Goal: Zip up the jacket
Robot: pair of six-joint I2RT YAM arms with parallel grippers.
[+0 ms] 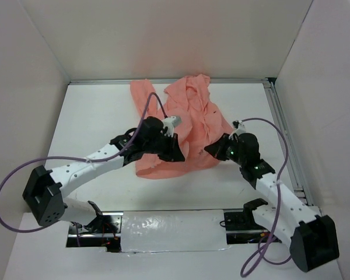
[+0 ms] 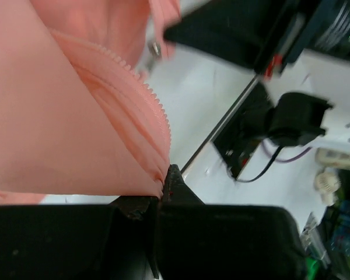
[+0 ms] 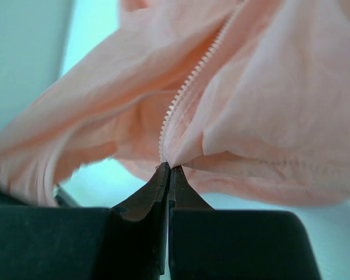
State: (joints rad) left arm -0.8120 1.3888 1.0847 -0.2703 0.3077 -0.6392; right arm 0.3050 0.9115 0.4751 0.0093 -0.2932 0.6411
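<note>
The jacket [image 1: 186, 116] lies crumpled on the white table [image 1: 93, 116], running from the middle of the far edge toward the centre. Its near hem sits between my two wrists. From overhead I can't sort sleeves from body, as it is one wrinkled salmon heap. The black fingertips of both arms are visible there over the cloth, but I go to the wrist cameras for the grips.

The left gripper [image 2: 165, 185] has its fingers pressed together, with a fold of the fabric edge pinched at the very tips. A run of zipper teeth [image 2: 154, 102] curves up from that pinch along the fold. My own fingers fill the bottom of that view, so I can't see how much cloth sits between the pads. Near the top, a small metallic bit [image 2: 156, 48] shows at the fabric's edge, too blurred for me to say whether it is the slider.

The right gripper [image 3: 168, 175] is also clamped tight, nipping the fabric right where a second row of teeth [image 3: 189, 81] ends. That row climbs away and is cut off at the top of the frame. The cloth billows to either side and hides what lies behind it. I can't tell whether the two rows are opposite sides of the front opening.
</note>
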